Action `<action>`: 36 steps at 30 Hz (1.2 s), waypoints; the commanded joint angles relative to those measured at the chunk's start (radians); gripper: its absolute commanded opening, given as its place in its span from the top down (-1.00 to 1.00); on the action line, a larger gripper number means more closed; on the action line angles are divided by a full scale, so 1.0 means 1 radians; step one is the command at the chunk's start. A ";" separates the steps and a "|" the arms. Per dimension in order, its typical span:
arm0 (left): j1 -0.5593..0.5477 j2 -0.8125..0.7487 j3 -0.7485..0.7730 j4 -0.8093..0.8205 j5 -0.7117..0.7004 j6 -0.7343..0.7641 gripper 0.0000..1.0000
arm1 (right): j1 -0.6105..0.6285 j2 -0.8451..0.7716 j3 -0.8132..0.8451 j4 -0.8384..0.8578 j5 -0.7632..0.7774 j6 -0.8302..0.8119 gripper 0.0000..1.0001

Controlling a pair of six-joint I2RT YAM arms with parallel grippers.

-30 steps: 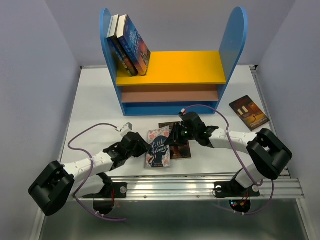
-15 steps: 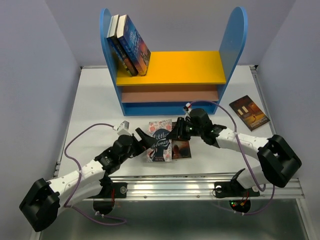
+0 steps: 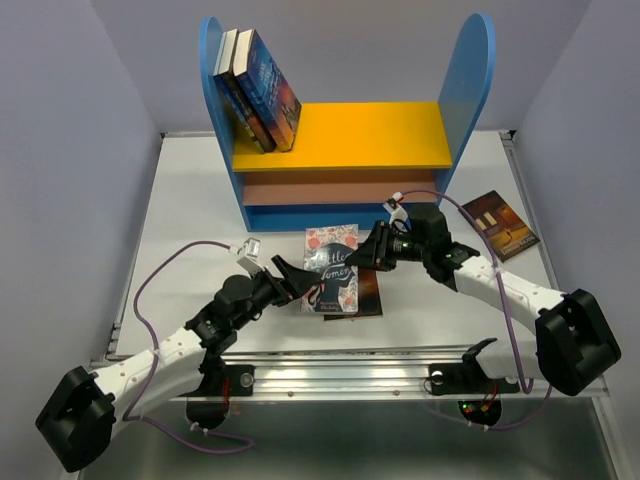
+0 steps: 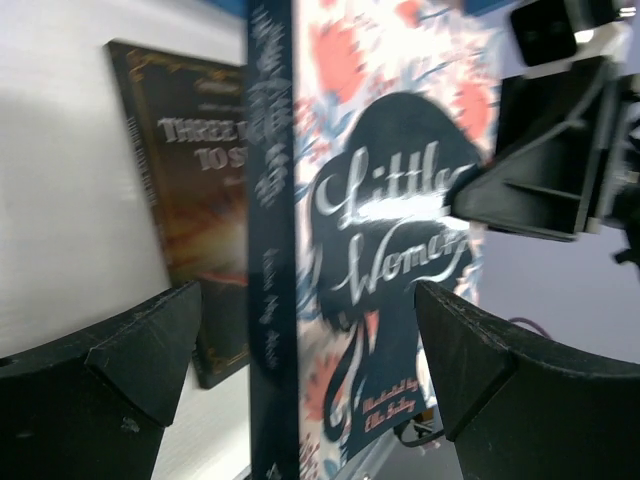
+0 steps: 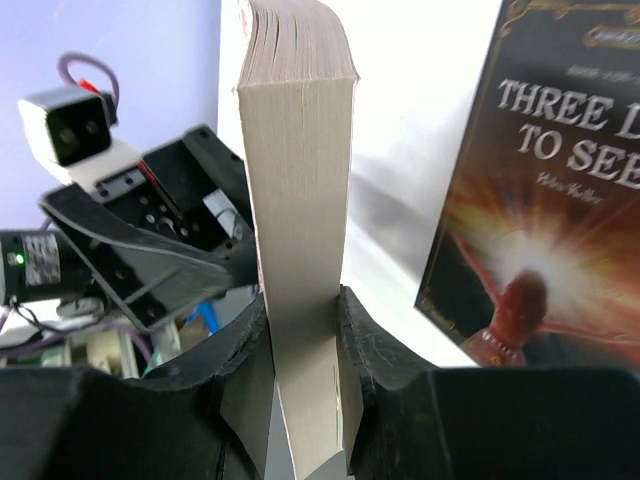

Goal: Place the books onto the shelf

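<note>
Three Days to See [image 3: 366,291] lies half hidden behind floral Little Women [image 3: 332,266], pinched by your right gripper [image 5: 300,335]; left gripper [image 3: 298,282] spread.

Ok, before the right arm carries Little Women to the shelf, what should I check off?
1. Right pincer shut on Little Women's page edge: ok.
2. Left pincer open: ok.
3. Left pincer out of the book's way: not ok, its fingers straddle the spine.
4. Book clear of Three Days to See below: cannot tell.
5. Free room on the shelf beside the two leaning books: ok.
</note>
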 commanded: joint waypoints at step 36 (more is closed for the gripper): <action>0.017 -0.044 0.179 0.197 0.100 0.199 1.00 | -0.049 -0.072 0.199 -0.050 -0.060 -0.203 -0.37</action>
